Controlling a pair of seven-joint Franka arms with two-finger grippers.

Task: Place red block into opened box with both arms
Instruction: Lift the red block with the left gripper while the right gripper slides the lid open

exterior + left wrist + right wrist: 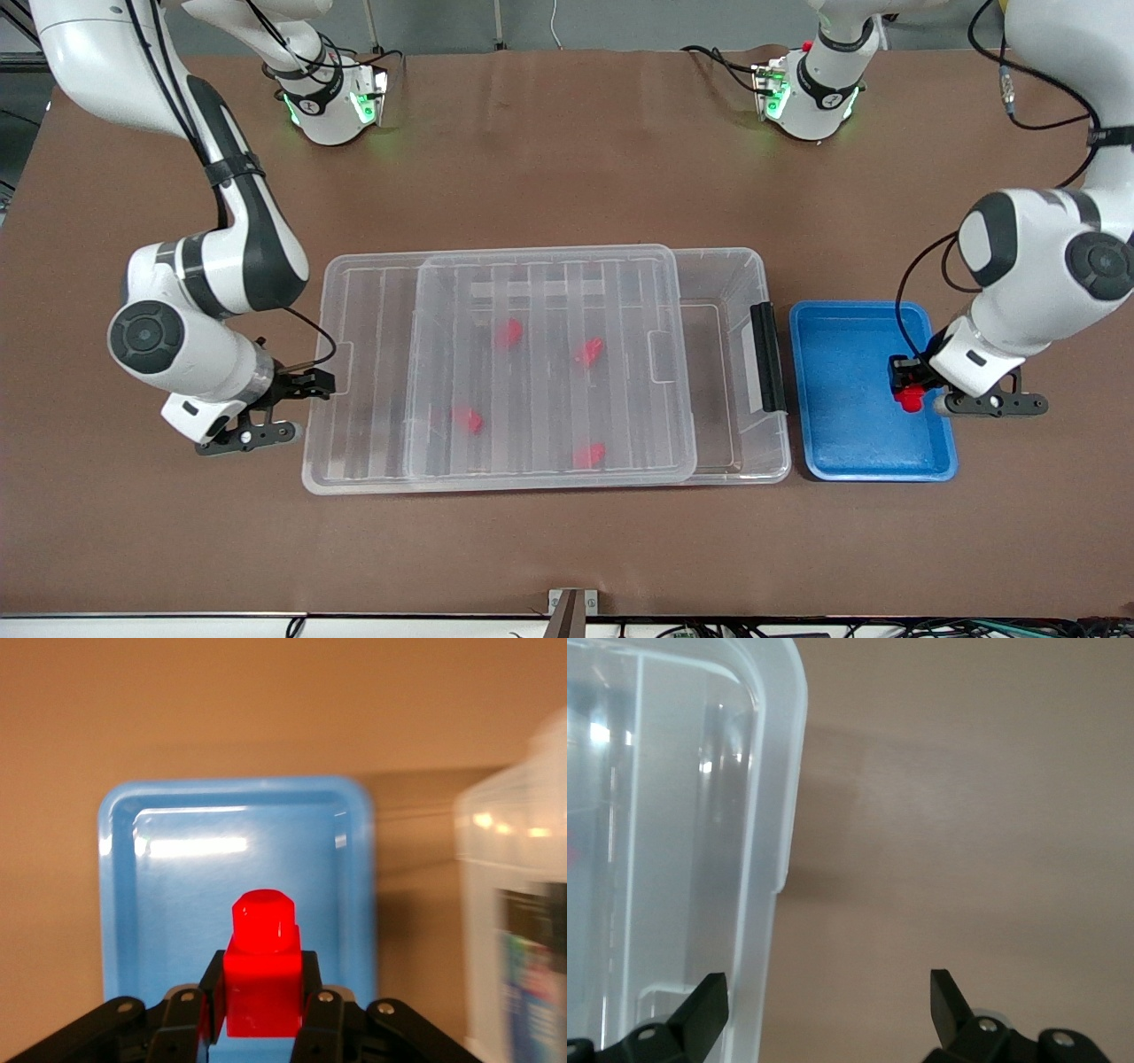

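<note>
The tiny bright-red stepped plastic block (262, 974), pinched in the left tool (262, 1014) while the right tool (828, 997) waited spread, might slip if jolted.

A robotics lab: two bench-mounted arms (221, 248) on a brown-covered table (567, 549).
</note>
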